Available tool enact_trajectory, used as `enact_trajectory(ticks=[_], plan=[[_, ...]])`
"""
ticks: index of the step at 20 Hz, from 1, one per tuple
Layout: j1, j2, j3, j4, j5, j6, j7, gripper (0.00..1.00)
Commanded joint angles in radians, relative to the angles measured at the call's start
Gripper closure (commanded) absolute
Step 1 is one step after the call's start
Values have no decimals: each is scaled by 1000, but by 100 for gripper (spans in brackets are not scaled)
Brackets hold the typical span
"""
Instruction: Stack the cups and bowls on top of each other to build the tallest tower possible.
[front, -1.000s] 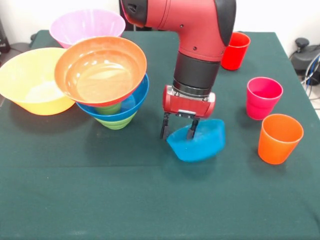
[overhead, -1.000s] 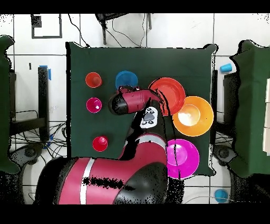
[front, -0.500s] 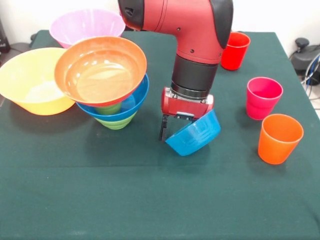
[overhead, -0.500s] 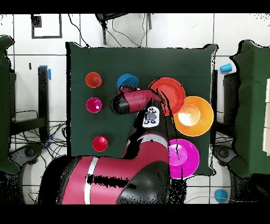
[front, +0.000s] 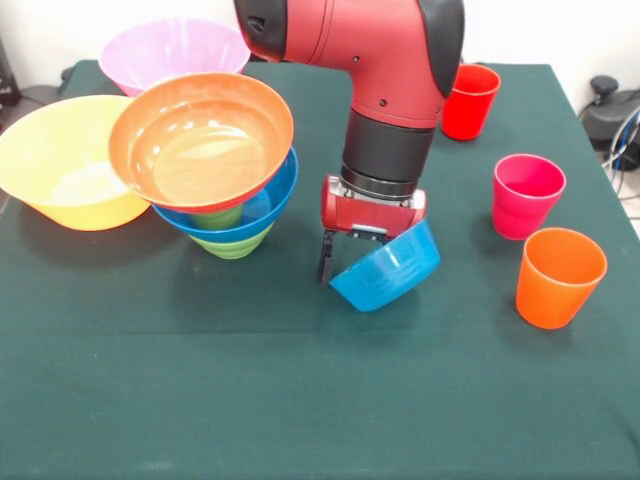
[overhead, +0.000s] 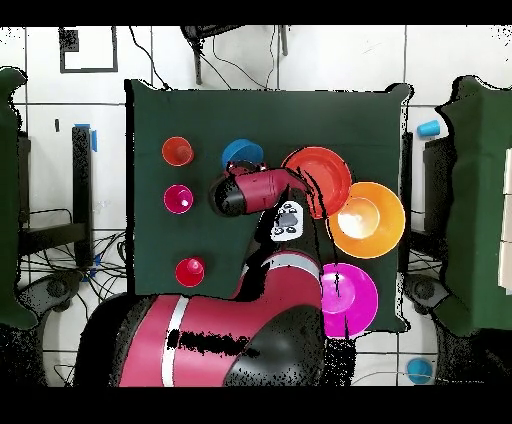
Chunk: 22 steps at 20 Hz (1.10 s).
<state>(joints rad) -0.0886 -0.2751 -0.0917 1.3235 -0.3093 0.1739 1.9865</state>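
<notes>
- The orange cup (front: 560, 277) stands upright nearest the camera at the right of the green table (front: 300, 400), just as before.
- The gripper (front: 350, 265) clenches the rim of the small translucent blue bowl (front: 387, 269). One dark finger (front: 326, 257) shows outside the bowl; the other is hidden behind its wall.
- Compared with a second earlier, that bowl is tipped up: then it sat low and roughly level, now it rests tilted, its right side raised and its ringed bottom turned toward the camera. Since half a second ago it has barely moved.
- From overhead, the blue bowl (overhead: 241, 153) peeks out beyond the arm's red wrist, slightly closer to the tower than a second ago.
- The tower (front: 215, 170) is unchanged at the left: the small green bowl (front: 232, 241) at the bottom, the wide blue bowl (front: 262, 208) on it, the shallow orange-red bowl (front: 200, 140) leaning on top, tipped toward the camera.
- The magenta-pink cup (front: 526, 194) stands upright behind the orange one, unmoved.
- The big yellow-orange bowl (front: 55, 165) touches the tower's left side.
- Farthest back sit the big pink bowl (front: 170, 50) at left and the red cup (front: 470, 100) at right, both where they were.
</notes>
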Motion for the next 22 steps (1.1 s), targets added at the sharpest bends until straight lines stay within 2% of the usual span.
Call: enact_trajectory(ticks=[1, 4, 5, 7, 10, 14, 22], plan=[[-23, 13, 121, 6, -94, -34, -41, 0], [11, 9, 115, 1, -71, -20, -10, 0], [29, 38, 107, -30, -62, -18, 0, 0], [50, 48, 88, -44, -52, -15, 17, 0], [66, 50, 73, -50, -44, -12, 28, 0], [72, 45, 66, -44, -43, -21, 33, 0], [49, 12, 101, -24, -42, -17, 18, 0]])
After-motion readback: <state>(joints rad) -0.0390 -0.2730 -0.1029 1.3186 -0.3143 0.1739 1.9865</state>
